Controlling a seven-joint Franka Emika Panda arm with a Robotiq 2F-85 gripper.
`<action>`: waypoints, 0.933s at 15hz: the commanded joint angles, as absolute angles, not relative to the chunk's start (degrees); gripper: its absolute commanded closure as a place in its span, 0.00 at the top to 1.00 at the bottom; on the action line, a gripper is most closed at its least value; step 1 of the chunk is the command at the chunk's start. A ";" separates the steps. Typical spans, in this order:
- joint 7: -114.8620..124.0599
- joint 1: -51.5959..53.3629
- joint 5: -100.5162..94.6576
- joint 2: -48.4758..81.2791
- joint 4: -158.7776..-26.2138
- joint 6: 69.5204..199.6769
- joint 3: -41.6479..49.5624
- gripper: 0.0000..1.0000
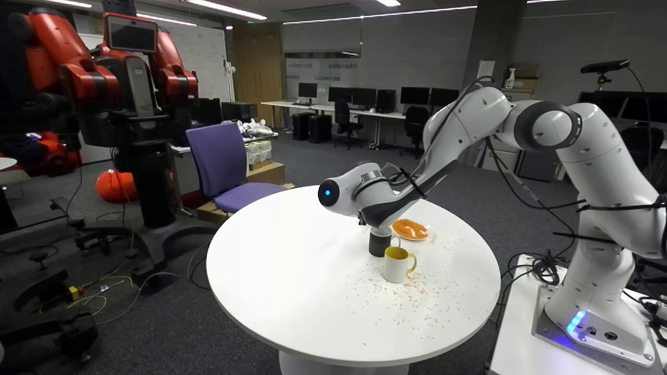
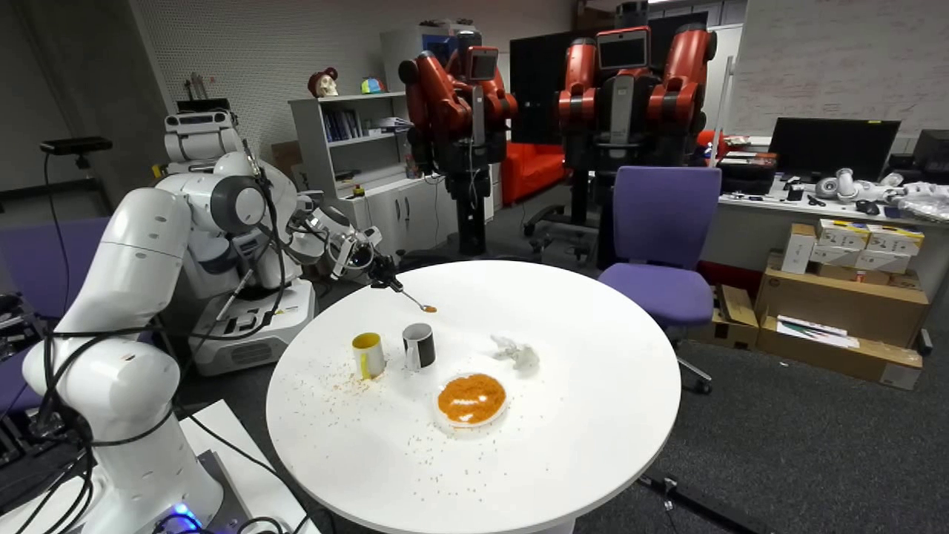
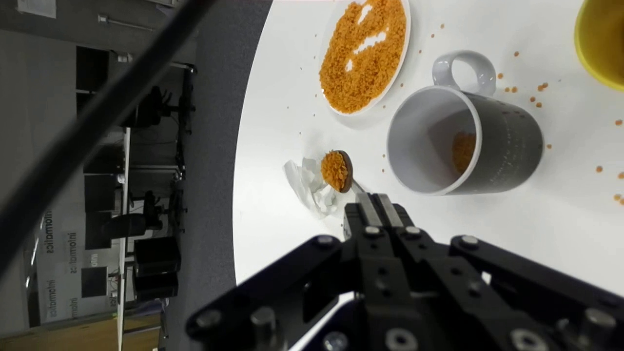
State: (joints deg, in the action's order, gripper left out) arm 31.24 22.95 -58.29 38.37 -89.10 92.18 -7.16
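Observation:
My gripper is shut on the handle of a spoon, whose bowl carries a heap of orange grains. In an exterior view the gripper slants down and holds the spoon over the table, near the black-and-white mug. In the wrist view this mug is right of the spoon, with some orange grains inside. A white mug with yellow interior stands beside it; its yellow inside shows at the wrist view's edge. In an exterior view the arm mostly hides the gripper and spoon.
A white plate spread with orange grains lies on the round white table. A crumpled clear-white wrapper or tissue lies near the plate. Loose grains are scattered around the mugs and plate. A purple chair stands by the table edge.

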 commanded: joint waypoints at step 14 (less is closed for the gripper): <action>30.06 23.92 -54.22 38.62 -90.03 91.90 -10.12 0.00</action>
State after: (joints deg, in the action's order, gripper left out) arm 31.23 23.40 -55.86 39.76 -89.11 92.22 -10.38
